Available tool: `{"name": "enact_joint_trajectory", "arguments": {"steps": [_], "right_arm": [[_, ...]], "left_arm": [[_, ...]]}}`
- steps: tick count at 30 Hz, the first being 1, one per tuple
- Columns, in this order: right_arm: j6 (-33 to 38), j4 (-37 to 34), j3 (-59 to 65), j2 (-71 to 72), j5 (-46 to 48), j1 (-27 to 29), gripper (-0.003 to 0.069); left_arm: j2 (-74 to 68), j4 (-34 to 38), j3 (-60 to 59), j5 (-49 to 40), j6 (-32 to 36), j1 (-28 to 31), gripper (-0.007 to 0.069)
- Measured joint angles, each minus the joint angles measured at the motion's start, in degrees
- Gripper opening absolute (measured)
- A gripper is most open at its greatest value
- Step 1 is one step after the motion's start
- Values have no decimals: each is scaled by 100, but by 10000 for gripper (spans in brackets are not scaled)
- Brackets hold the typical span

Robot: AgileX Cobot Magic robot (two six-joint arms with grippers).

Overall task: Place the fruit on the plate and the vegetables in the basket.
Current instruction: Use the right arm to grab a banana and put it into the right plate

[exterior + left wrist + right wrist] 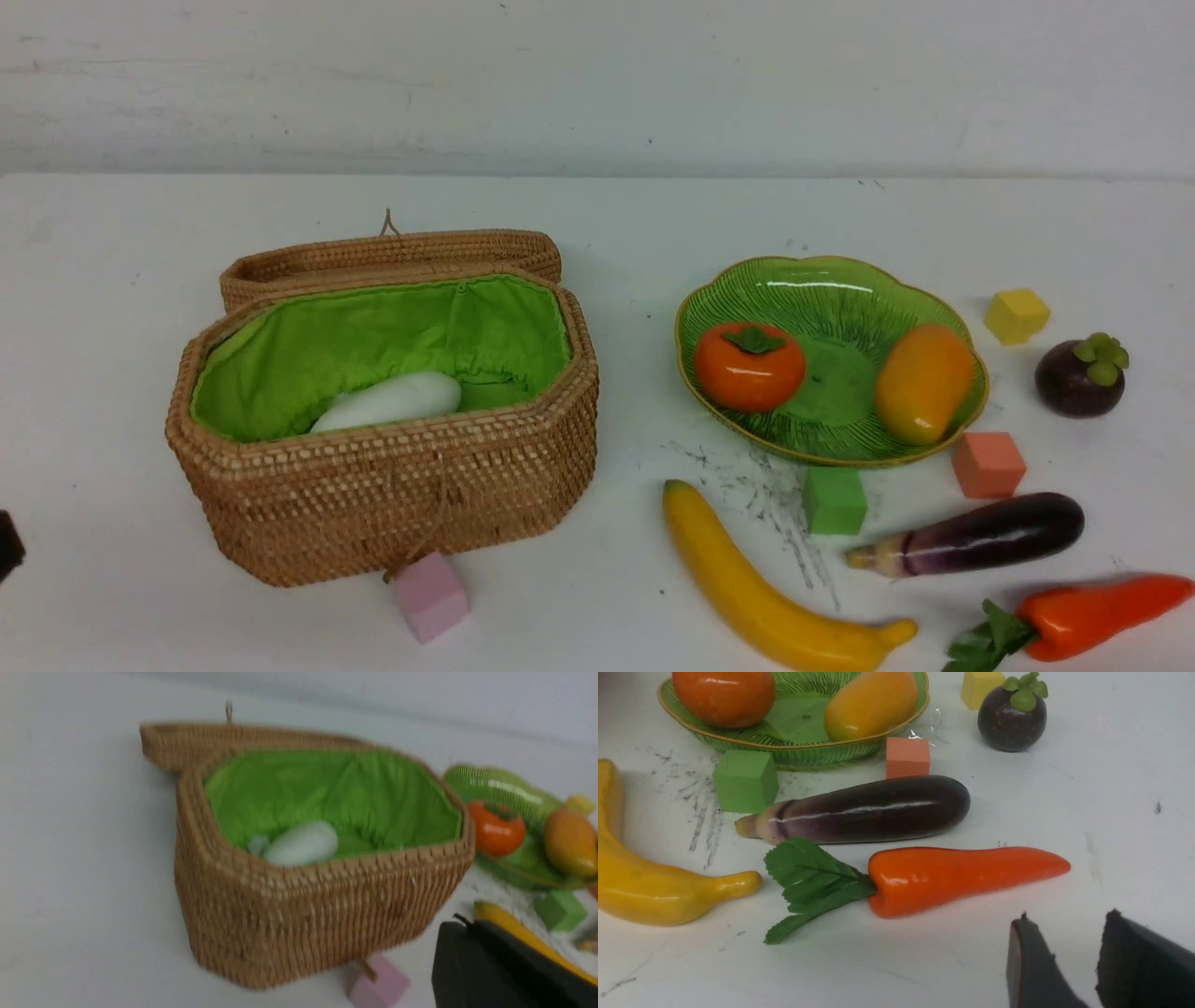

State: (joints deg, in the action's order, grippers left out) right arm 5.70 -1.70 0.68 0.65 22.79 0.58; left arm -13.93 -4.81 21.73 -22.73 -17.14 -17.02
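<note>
The woven basket [383, 485] stands open at the left with the white vegetable [392, 401] lying on its green lining. The green plate [831, 273] holds the persimmon [750, 366] and the mango [924, 383]. On the table lie the mangosteen [1080, 375], the banana [766, 597], the eggplant [980, 535] and the orange-red carrot [1102, 611]. My left gripper [467, 926] is shut and empty, hanging in front of the basket [317, 914]. My right gripper [1068, 918] is open over bare table, just short of the carrot [962, 877] and the eggplant [868, 809].
Foam cubes lie about: pink [431, 595] against the basket's front, green [835, 499] and salmon [988, 464] at the plate's near rim, yellow [1017, 315] behind the mangosteen. The basket's lid [392, 254] lies open behind it. A wall closes the far side.
</note>
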Motion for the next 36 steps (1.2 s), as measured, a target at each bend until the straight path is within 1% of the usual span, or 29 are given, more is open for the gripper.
{"name": "enact_joint_trajectory", "arguments": {"steps": [1,2,3,4,7,8,12,14,36], "right_arm": [[0,0,0,0,0,0,244],[0,0,0,0,0,0,244],[0,0,0,0,0,0,244],[0,0,0,0,0,0,244],[0,0,0,0,0,0,244],[0,0,0,0,0,0,244],[0,0,0,0,0,0,244],[0,0,0,0,0,0,244],[0,0,0,0,0,0,244]], "left_arm": [[244,-107,-184,90,-20,113,-13],[639,-192,-505,126,-52,397,-13],[735,-199,-588,126,-52,480,-13],[1115,-212,-886,120,-64,822,-13],[1437,-173,-1518,115,-77,1298,-13],[1447,-145,-1750,91,-77,1339,-13],[1447,13,-2259,-119,-77,1250,-13],[1447,27,-2329,-95,-77,1174,-11],[1447,40,-2335,8,-77,1127,5]]}}
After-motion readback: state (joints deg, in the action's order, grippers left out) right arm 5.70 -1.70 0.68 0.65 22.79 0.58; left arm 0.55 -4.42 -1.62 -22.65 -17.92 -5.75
